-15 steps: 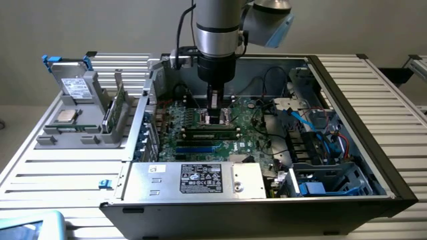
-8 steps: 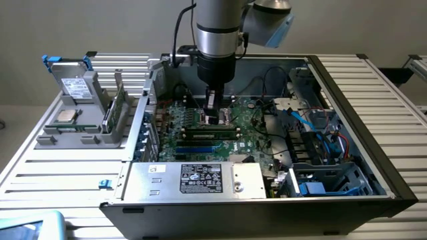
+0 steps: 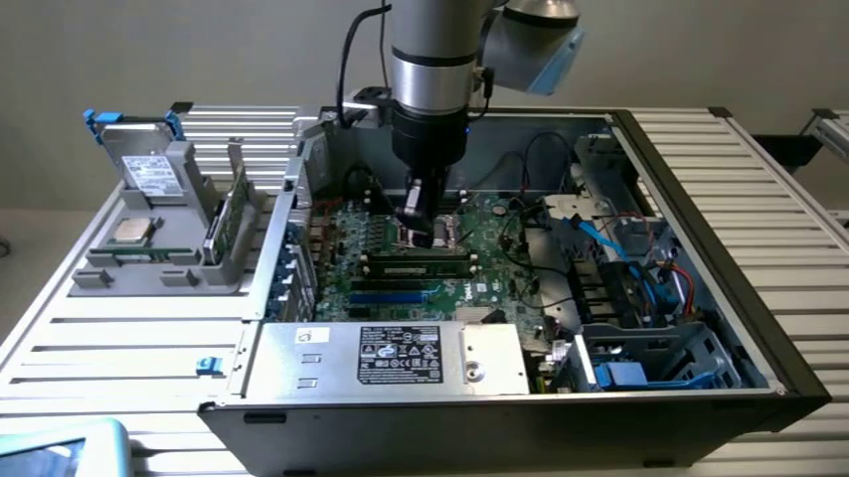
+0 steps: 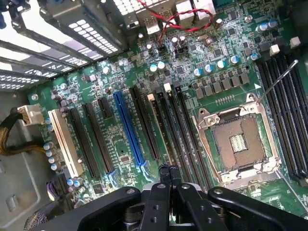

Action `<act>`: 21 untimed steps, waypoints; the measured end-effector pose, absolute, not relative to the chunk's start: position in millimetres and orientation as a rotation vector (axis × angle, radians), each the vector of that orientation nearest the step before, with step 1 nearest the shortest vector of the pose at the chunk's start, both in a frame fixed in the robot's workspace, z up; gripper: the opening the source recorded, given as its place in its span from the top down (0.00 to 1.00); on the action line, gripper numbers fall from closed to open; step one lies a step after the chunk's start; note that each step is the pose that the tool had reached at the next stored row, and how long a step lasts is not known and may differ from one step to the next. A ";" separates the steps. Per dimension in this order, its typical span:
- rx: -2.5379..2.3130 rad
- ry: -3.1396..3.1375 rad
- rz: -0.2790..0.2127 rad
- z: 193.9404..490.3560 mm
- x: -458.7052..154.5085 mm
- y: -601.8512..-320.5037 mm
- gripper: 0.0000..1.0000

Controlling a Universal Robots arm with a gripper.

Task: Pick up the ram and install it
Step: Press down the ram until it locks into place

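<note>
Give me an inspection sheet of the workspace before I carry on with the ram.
Surface: slatted table carrying an open computer case.
Job's things: ram lies in a slot on the motherboard, apparently seated; processor socket empty.
Clutter: grey holder with a drive, a chip and a green card.
Pincer: shut, nothing held, tips just above the motherboard.
Cables: red-black twisted wires; blue cable.
Surroundings: light-blue object at the table's corner, unclear.
</note>
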State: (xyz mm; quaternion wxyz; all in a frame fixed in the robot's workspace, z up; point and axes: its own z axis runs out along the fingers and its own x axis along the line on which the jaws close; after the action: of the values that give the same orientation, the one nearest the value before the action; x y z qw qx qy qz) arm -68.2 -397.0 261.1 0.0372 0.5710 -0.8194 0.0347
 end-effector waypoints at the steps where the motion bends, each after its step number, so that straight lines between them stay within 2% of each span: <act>1: 1.732 -2.528 0.105 261.0 -68.2 -397.0 0.89; 21: 1.340 -2.747 0.087 261.1 -68.2 -397.9 0.89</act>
State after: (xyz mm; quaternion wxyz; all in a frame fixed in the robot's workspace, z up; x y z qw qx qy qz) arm -68.2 -397.9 261.1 0.0422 0.4378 -0.8976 0.0285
